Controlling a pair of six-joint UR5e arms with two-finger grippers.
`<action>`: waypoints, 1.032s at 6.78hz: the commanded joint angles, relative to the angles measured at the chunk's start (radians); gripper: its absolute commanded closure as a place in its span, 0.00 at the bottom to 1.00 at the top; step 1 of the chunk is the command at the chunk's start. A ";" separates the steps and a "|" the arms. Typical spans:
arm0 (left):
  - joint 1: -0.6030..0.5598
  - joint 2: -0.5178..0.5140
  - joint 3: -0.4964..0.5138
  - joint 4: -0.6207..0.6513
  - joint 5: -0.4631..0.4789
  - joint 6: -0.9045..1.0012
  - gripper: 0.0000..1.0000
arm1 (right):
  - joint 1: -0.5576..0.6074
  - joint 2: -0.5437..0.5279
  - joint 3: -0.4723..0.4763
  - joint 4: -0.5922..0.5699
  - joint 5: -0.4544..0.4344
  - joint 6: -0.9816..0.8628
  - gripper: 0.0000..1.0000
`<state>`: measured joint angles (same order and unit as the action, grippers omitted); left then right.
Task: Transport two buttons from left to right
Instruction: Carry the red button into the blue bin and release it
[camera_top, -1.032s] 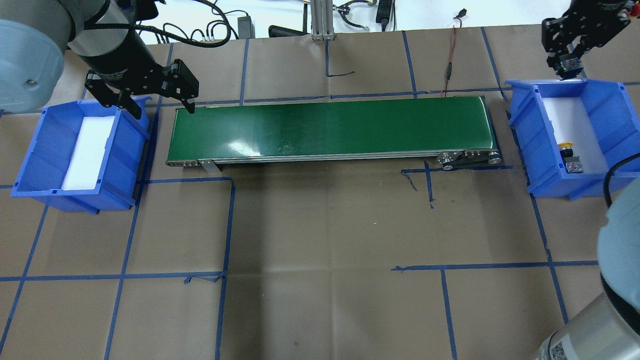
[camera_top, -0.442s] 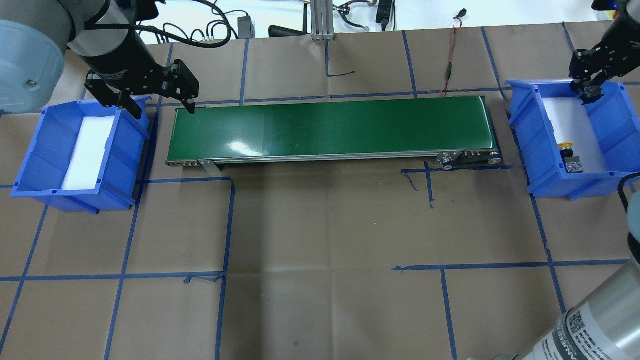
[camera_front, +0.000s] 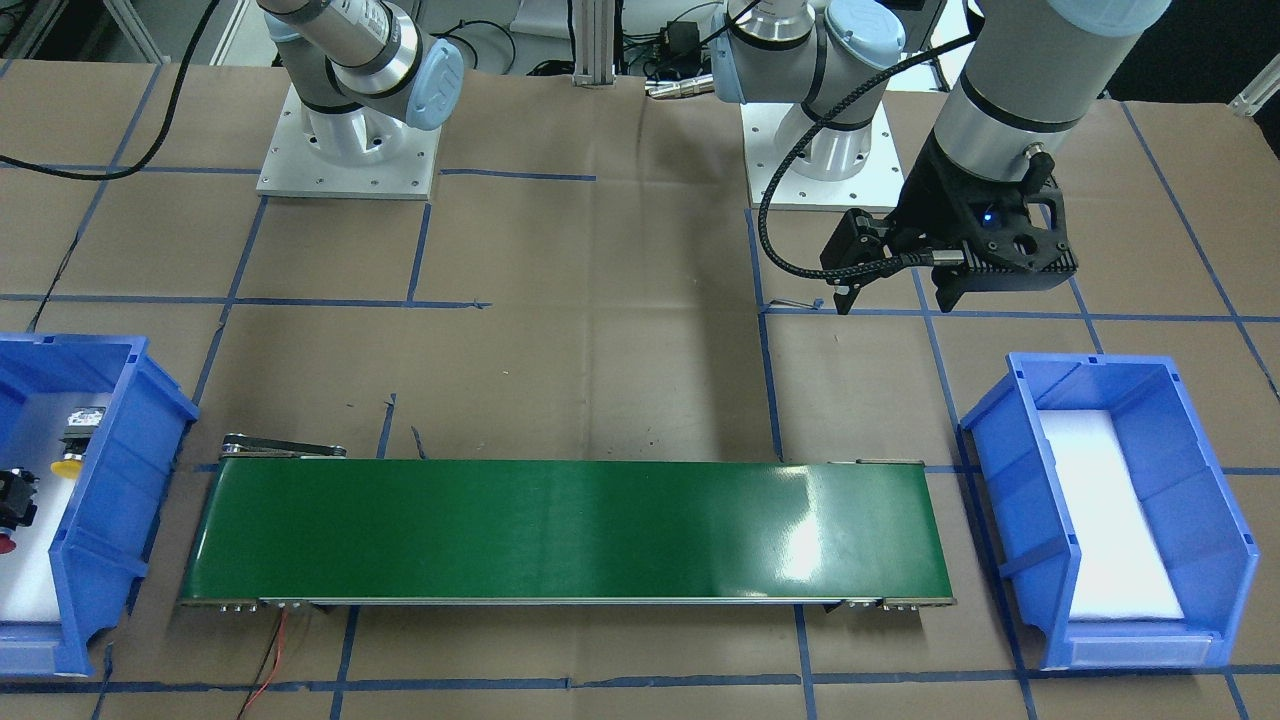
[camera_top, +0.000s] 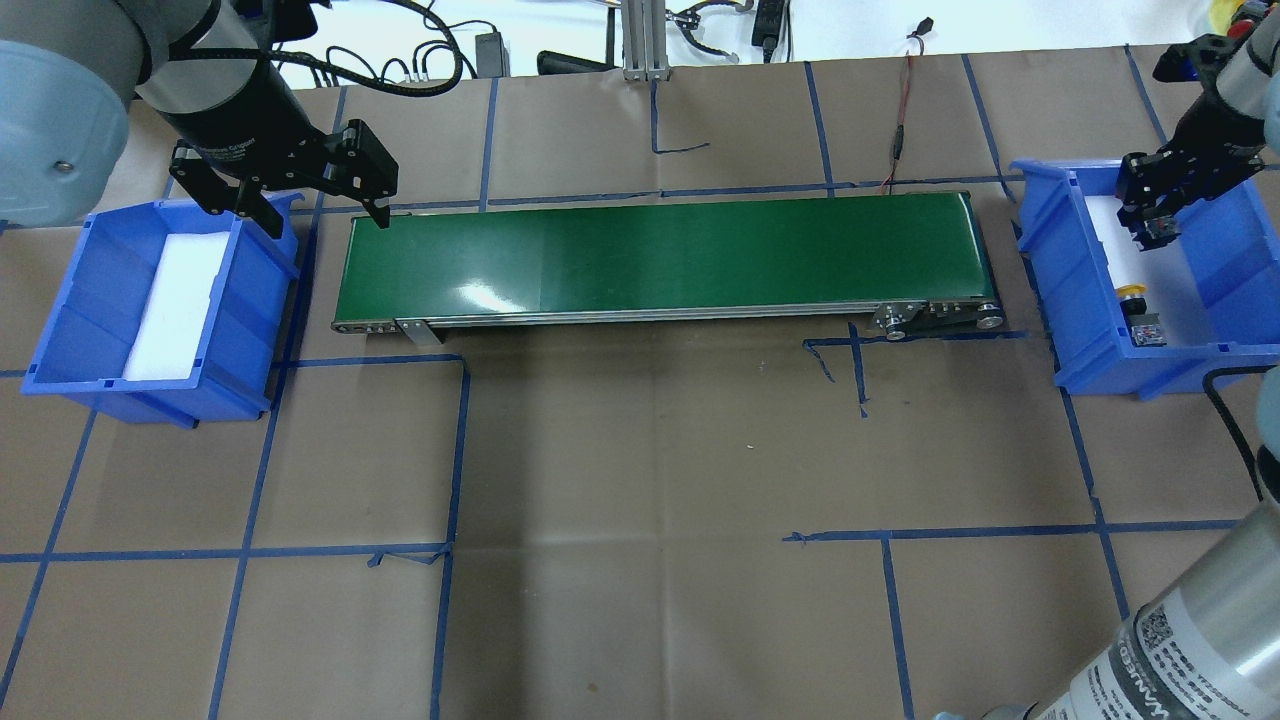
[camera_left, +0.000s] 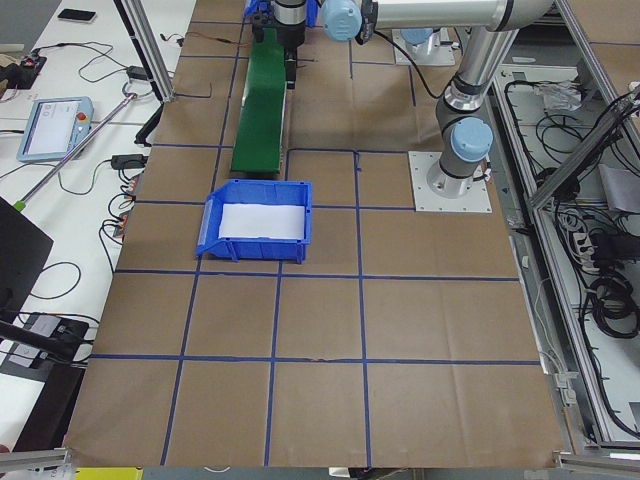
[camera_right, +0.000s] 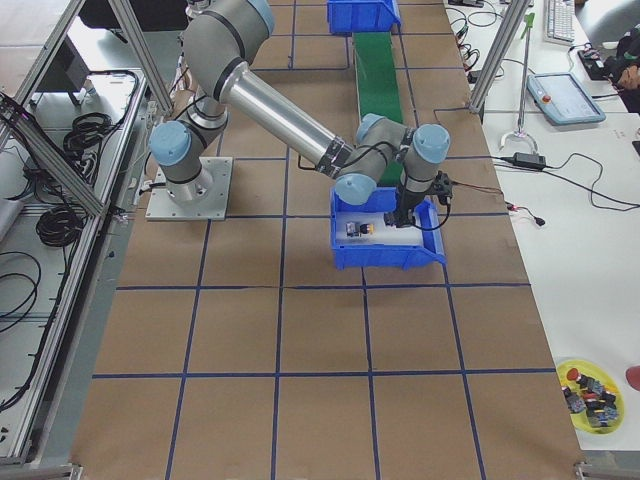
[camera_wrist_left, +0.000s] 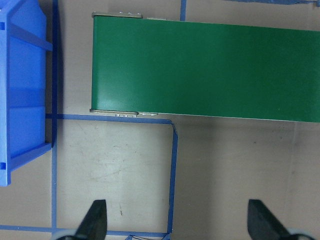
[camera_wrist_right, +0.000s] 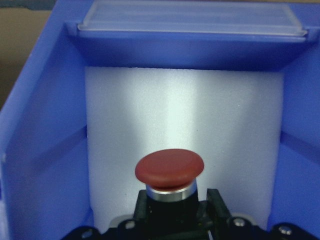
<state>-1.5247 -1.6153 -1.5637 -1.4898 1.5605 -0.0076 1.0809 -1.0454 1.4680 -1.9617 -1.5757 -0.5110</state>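
Observation:
My right gripper (camera_top: 1153, 216) is shut on the red-capped button (camera_wrist_right: 170, 168) and holds it low over the white foam inside the right blue bin (camera_top: 1045, 270). From across the table its red cap (camera_front: 5, 543) shows at the view's left edge. The yellow-capped button (camera_top: 1131, 292) lies on its side on the foam nearer the bin's front; it also shows in the front-facing view (camera_front: 68, 466). My left gripper (camera_top: 325, 218) is open and empty, between the left blue bin (camera_top: 60, 330) and the conveyor's left end; its fingertips (camera_wrist_left: 95, 220) frame bare table.
A green conveyor belt (camera_top: 660, 255) lies between the two bins. The left bin holds only a white foam pad (camera_front: 1105, 520). Blue tape lines cross the brown table cover. Cables lie along the far table edge (camera_top: 420, 60).
My right gripper has carried the red button from beyond the right bin's far rim to over the foam inside it, and lower. The left arm has not moved.

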 joint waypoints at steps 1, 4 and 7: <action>0.000 0.000 -0.001 -0.001 0.000 0.001 0.00 | -0.003 0.028 0.038 -0.043 -0.004 -0.011 0.96; 0.000 0.000 -0.001 0.000 0.000 0.001 0.00 | -0.003 0.051 0.031 -0.071 -0.004 -0.001 0.93; 0.000 0.000 -0.001 -0.001 -0.002 0.001 0.00 | -0.001 0.054 0.031 -0.075 0.002 -0.003 0.01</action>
<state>-1.5248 -1.6153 -1.5646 -1.4898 1.5597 -0.0061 1.0797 -0.9913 1.4997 -2.0349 -1.5769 -0.5139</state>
